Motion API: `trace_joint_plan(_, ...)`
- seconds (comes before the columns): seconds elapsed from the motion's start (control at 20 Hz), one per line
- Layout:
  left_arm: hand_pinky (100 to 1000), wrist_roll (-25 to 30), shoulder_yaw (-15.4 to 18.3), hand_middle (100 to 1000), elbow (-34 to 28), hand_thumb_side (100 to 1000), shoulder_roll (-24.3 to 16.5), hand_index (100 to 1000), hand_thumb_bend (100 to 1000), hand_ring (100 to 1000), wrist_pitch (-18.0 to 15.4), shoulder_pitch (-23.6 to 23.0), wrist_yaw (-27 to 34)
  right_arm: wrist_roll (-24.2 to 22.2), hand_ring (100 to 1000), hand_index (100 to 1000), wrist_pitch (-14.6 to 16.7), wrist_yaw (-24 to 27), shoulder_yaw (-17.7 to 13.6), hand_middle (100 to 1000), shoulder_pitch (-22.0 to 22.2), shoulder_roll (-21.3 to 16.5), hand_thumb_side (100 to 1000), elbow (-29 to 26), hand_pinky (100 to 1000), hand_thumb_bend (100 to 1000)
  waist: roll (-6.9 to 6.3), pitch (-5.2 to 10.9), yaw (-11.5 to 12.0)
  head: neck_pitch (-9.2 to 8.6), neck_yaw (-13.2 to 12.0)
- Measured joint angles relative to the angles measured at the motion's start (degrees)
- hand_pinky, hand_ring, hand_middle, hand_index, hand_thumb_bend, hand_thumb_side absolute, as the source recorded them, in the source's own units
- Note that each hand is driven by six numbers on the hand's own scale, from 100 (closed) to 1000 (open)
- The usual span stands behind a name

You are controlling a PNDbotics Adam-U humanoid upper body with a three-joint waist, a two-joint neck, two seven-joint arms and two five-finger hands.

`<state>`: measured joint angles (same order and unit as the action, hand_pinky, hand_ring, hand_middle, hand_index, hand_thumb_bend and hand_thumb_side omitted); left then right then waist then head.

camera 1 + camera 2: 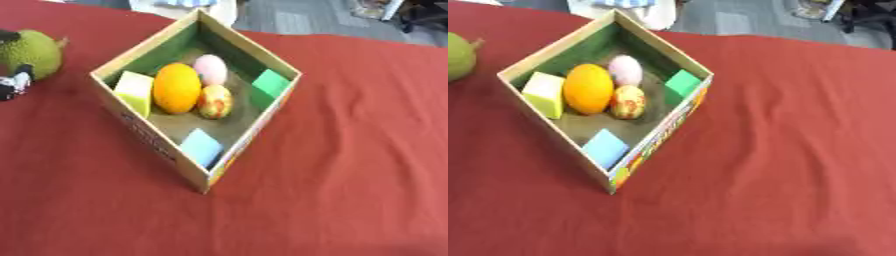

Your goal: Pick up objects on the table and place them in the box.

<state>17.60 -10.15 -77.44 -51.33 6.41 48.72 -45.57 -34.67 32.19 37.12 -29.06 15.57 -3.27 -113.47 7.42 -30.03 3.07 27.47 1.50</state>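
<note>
The box [157,145], its near corner foremost, holds six items; a green fruit [35,50] lies at the table's far left by the left hand [16,82]; carrying it boxward is called for next

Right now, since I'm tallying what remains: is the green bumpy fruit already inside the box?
No, the green bumpy fruit lies on the red tablecloth left of the box, with the left hand touching it.

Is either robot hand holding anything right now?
The left robot hand sits against the green fruit at its lower left side; whether it grips cannot be told.
</note>
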Motion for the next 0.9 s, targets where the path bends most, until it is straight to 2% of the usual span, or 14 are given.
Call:
trace_joint_plan(0.05, 940, -0.6, 0.16, 903, 0.34, 708, 0.03, 989, 103, 981, 0.28, 0.21, -0.51, 0.0, 100, 750, 0.0, -0.16, 0.12, 665, -0.03, 0.01, 525, 0.0, 1000, 100, 0.1, -0.06, -0.06, -0.2, -0.13)
trace_joint_plan(0.35, 908, -4.49, 0.53, 868, 1.5, 576, 0.04, 971, 100, 957, 2.01, 0.71, -2.7, 0.02, 100, 748, 0.02, -0.76, 0.29, 665, -0.44, 0.31, 525, 0.0, 1000, 100, 0.43, -0.57, -0.26, -1.11, -0.45)
trace_joint_plan(0.5, 893, -6.02, 0.54, 853, 1.74, 531, 0.04, 968, 100, 945, 2.74, 0.77, -3.16, 0.02, 100, 748, 0.02, -1.01, 0.55, 665, -0.61, 0.47, 506, 0.0, 1000, 100, 0.47, -1.14, -0.29, -1.92, -0.65)
trace_joint_plan(0.8, 845, -7.96, 0.96, 810, 2.44, 405, 0.03, 938, 100, 905, 3.86, 1.24, -3.31, 0.26, 100, 748, 0.26, -1.53, 0.9, 664, -0.96, 0.85, 525, 0.0, 1000, 100, 1.09, -2.17, -0.57, -3.06, -1.1)
trace_joint_plan(0.85, 823, -8.25, 1.0, 790, 2.52, 341, 0.01, 925, 100, 883, 4.03, 1.31, -3.25, 0.27, 100, 748, 0.27, -1.71, 0.92, 663, -0.96, 1.08, 525, 0.0, 1000, 100, 1.16, -2.27, -0.58, -3.17, -1.15)
trace_joint_plan(0.9, 816, -8.52, 1.08, 781, 2.53, 316, -0.01, 919, 100, 876, 4.2, 1.34, -3.19, 0.28, 100, 748, 0.28, -1.82, 0.94, 663, -0.97, 1.23, 525, 0.0, 1000, 100, 1.2, -2.48, -0.58, -3.36, -1.21)
